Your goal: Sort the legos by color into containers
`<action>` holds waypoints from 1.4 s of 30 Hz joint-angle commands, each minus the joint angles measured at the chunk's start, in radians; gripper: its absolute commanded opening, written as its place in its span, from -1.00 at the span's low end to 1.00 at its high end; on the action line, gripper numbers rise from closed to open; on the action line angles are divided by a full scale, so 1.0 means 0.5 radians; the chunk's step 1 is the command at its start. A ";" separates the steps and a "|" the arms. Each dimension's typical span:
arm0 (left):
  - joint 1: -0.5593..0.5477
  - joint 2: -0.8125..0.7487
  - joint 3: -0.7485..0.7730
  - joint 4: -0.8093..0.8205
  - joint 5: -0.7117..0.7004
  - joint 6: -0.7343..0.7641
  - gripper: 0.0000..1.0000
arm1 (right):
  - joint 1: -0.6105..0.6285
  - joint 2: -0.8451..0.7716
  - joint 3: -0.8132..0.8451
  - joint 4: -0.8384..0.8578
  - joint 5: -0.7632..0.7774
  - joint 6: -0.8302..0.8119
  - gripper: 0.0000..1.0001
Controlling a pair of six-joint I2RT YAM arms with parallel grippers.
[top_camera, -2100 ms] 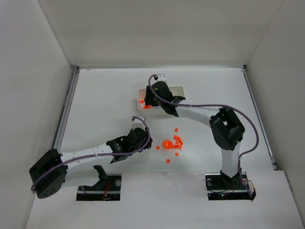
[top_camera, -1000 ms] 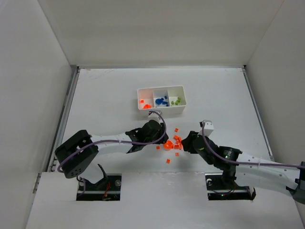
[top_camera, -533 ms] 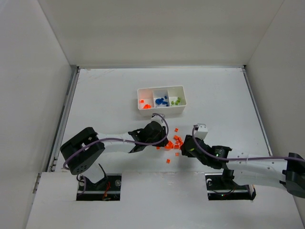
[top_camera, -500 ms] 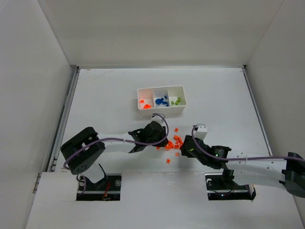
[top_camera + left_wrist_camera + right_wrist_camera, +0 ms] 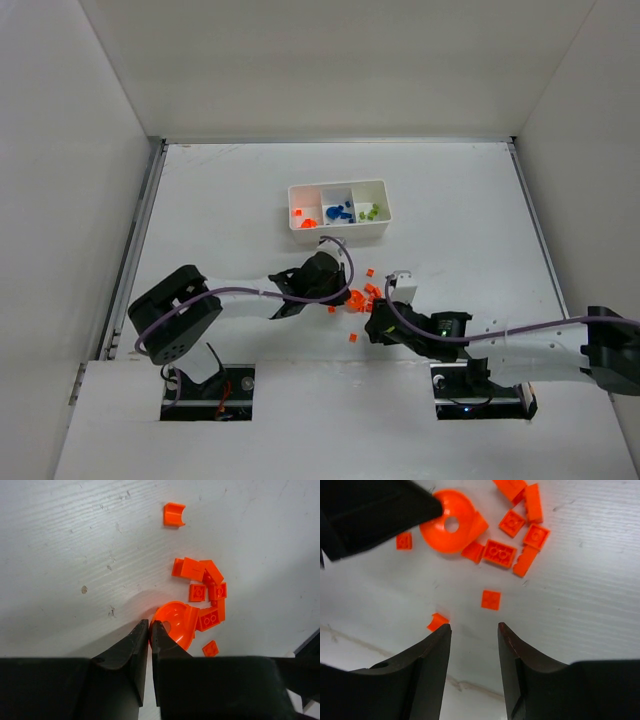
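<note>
Orange legos lie in a loose cluster (image 5: 372, 291) in front of the white tray of containers (image 5: 340, 230). My left gripper (image 5: 150, 624) is shut on the thin rim of a round orange dome piece (image 5: 177, 622), which still rests on the table (image 5: 354, 298). Small square orange bricks (image 5: 205, 580) sit just beyond the dome. My right gripper (image 5: 474, 626) is open and low over the table, just near of the cluster (image 5: 372, 322). A flat orange tile (image 5: 491, 600) lies ahead of its gap. A small curved orange piece (image 5: 437, 621) lies just beyond its left fingertip.
The tray's left compartment holds orange pieces (image 5: 303, 215), the middle blue (image 5: 338, 211), the right green (image 5: 369, 211). Stray orange bricks lie apart at the cluster's far side (image 5: 369, 271) and near side (image 5: 353, 338). Both arms meet closely at the cluster.
My left gripper has closed onto the dome's rim. The right arm has swung nearer and lower, from the tray to the cluster's near side, jaws staying open.
</note>
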 commanded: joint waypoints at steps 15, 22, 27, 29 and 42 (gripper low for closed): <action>0.626 -0.441 0.191 0.234 -0.511 -0.106 -0.88 | 0.096 0.172 0.174 0.147 0.006 -0.163 -0.01; 0.844 -0.055 0.531 0.271 -0.443 -0.091 -0.83 | 0.106 0.276 0.223 0.199 0.022 -0.212 0.01; 0.900 0.019 0.575 0.228 -0.425 -0.146 -0.45 | 0.106 0.386 0.263 0.209 0.025 -0.240 0.11; 0.894 -0.030 0.538 0.222 -0.443 -0.140 -0.35 | 0.106 0.457 0.296 0.218 0.007 -0.267 0.10; 0.633 -0.594 -0.035 0.081 -0.575 0.004 -0.30 | 0.222 0.730 0.435 0.236 -0.098 -0.406 0.03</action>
